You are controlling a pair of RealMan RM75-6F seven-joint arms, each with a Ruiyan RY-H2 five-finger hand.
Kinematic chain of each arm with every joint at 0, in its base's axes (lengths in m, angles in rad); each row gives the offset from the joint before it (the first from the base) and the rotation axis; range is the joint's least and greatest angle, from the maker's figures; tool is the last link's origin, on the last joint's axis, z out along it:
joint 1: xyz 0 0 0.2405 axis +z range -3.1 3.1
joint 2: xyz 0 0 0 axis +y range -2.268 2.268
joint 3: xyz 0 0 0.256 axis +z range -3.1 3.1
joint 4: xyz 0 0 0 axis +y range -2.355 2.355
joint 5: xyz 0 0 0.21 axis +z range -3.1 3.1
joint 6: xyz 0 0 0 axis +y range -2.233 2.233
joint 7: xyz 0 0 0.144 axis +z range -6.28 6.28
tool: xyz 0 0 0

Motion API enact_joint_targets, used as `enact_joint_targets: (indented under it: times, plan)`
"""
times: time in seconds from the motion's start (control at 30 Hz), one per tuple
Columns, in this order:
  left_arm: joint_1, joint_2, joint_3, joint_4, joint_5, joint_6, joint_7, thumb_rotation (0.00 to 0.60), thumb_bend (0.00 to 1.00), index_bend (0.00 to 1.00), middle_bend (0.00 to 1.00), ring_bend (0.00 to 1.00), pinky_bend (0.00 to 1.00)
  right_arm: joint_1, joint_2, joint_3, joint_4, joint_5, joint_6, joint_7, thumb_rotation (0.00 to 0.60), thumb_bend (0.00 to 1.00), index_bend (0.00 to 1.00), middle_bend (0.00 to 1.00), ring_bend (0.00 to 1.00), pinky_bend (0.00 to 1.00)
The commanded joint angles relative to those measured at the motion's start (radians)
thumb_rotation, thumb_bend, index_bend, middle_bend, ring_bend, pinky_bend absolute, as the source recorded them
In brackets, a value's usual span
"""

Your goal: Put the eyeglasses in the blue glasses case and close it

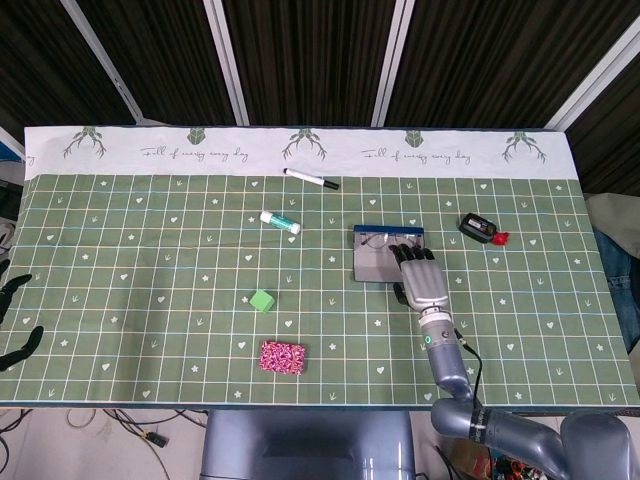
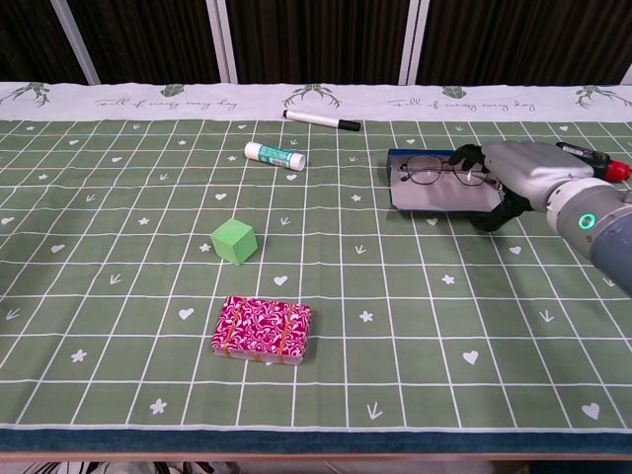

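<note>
Green tablecloth (image 1: pixel 150 260): right hand (image 2: pixel 518 173) folds up flap of blue glasses case (image 2: pixel 439 193), eyeglasses lying in it

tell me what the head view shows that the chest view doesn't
Only the head view shows the left hand at the table's left edge, holding nothing, plus the whole right forearm down to the table's front edge. Only the chest view shows the eyeglasses clearly, lying in the blue glasses case. Both show the right hand on the case's right side, the green cube, the pink patterned block, the glue stick and the marker.
</note>
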Motion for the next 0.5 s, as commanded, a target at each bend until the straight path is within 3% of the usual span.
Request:
enact_joint_targets:
  times: [0.03, 0.5]
  plan:
    - [0.0, 0.0, 0.0, -0.001, -0.001, 0.0, 0.0, 0.6, 0.32, 0.15, 0.0, 0.0, 0.0, 0.018, -0.009, 0.017, 0.023, 0.006, -0.014, -0.002, 0.6, 0.47, 0.19, 0.21, 0.21, 0.2]
    - [0.0, 0.004, -0.002, 0.0, -0.003, -0.001, -0.009, 0.6, 0.32, 0.15, 0.0, 0.0, 0.0, 0.101, -0.063, 0.096, 0.17, 0.066, -0.078, -0.037, 0.6, 0.46, 0.29, 0.21, 0.22, 0.2]
